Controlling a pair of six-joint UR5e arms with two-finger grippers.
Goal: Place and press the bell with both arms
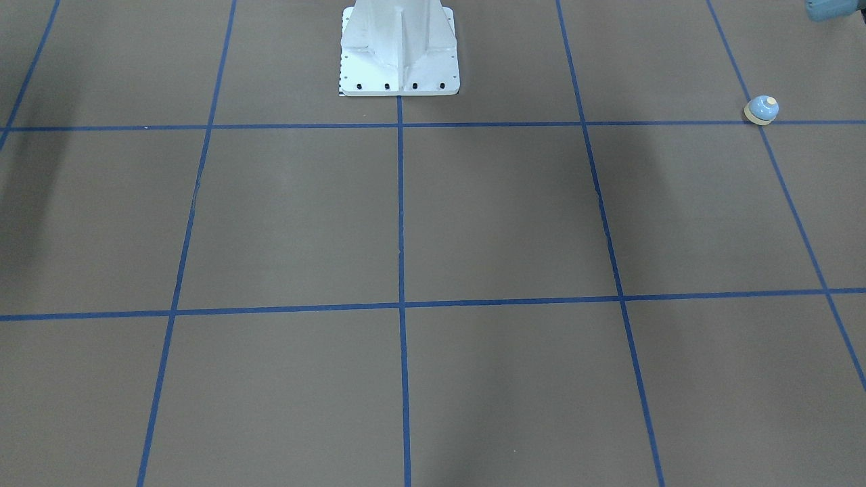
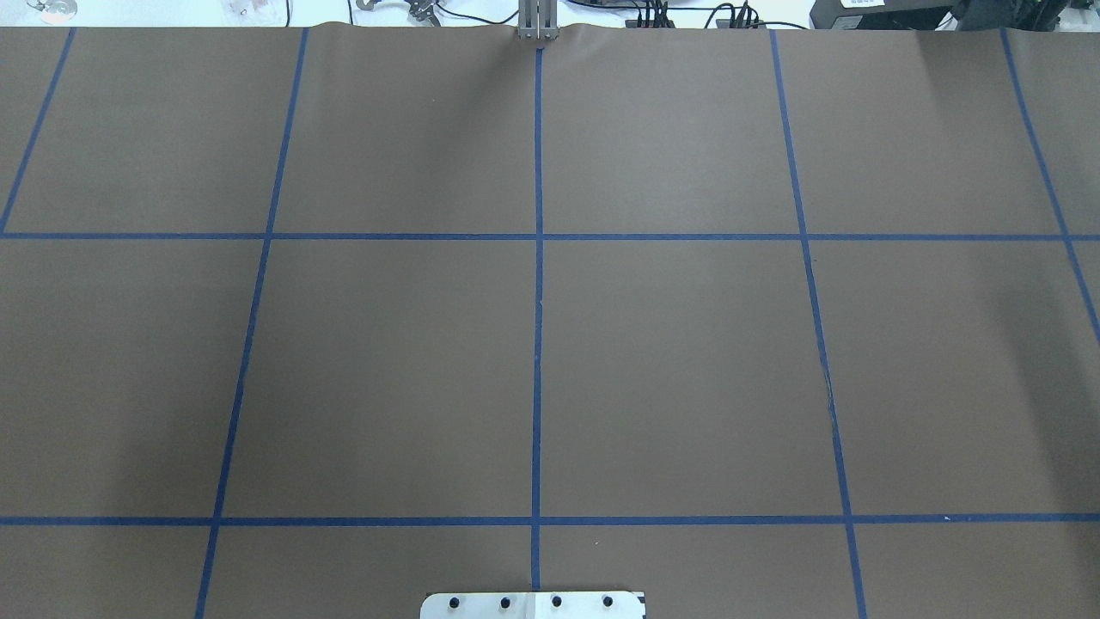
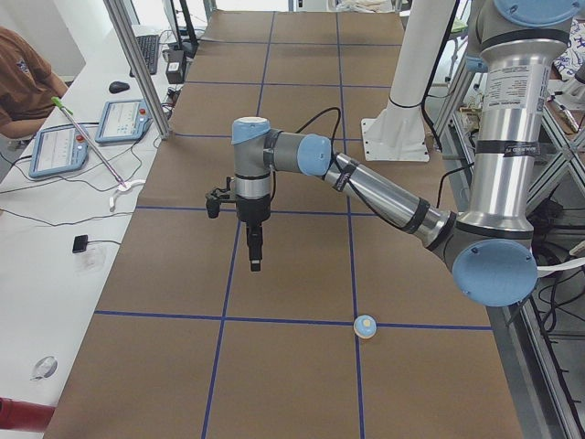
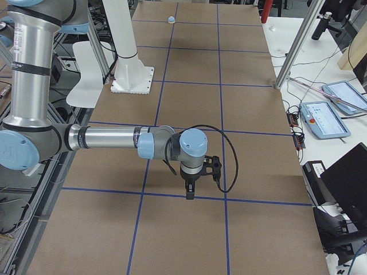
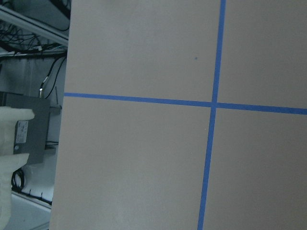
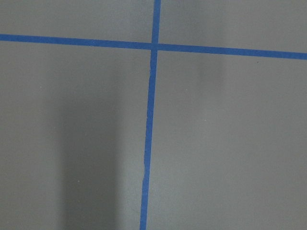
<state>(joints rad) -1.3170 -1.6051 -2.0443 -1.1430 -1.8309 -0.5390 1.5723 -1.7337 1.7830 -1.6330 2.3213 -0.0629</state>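
The small light-blue bell (image 1: 762, 109) with a cream button stands upright on the brown table, near the table's end on my left side; it also shows in the exterior left view (image 3: 365, 326) and far off in the exterior right view (image 4: 171, 19). My left gripper (image 3: 255, 261) hangs pointing down above the table, well away from the bell toward the operators' side. My right gripper (image 4: 189, 195) hangs pointing down over a blue tape line at the other end. Neither shows in the overhead, front or wrist views, so I cannot tell whether they are open or shut.
The white pedestal (image 1: 399, 54) stands at the middle of my side of the table. Blue tape lines (image 2: 537, 284) split the brown surface into squares. Tablets (image 3: 59, 146) and a seated person (image 3: 18, 73) are at the white bench beyond the operators' edge.
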